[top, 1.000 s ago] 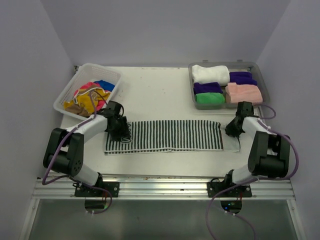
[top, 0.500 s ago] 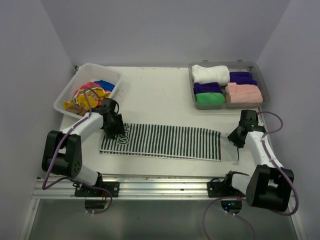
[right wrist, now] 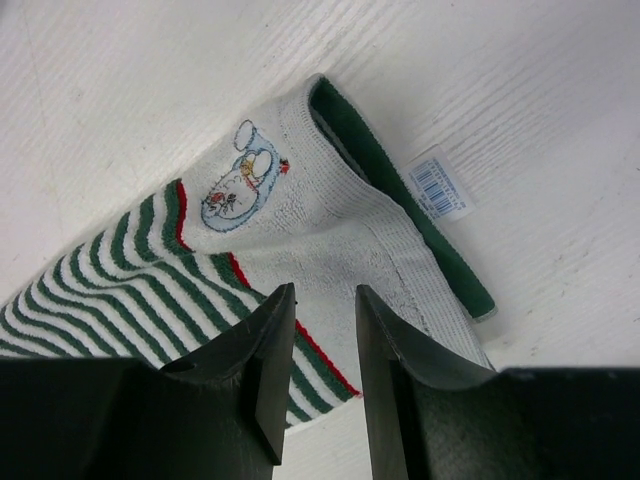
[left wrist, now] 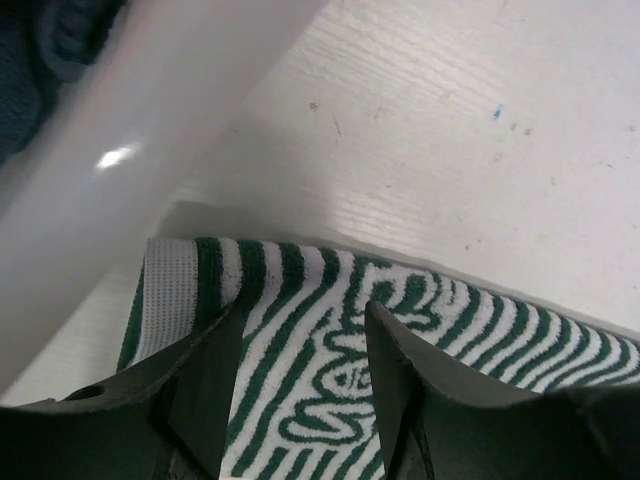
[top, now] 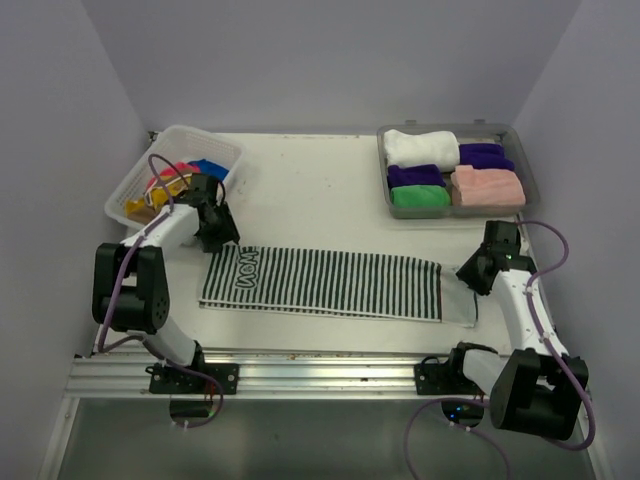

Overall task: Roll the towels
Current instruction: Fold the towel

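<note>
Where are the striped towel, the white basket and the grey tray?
striped towel (top: 330,283): top view, middle of its stripes.
white basket (top: 133,180): top view, its left wall.
grey tray (top: 528,172): top view, its right rim.

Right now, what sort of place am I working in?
Most likely a robot test cell, not a home: plain walls box in a white table, the arms sit on a metal rail, and towels are staged in a basket and a tray.

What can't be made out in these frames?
- Basket contents: in the top view the left arm covers part; in the left wrist view the wall is a blur.
- Striped towel lettering: in the left wrist view the left tool and the bottom edge cut it.
- Label barcode: too small in the right wrist view.
</note>
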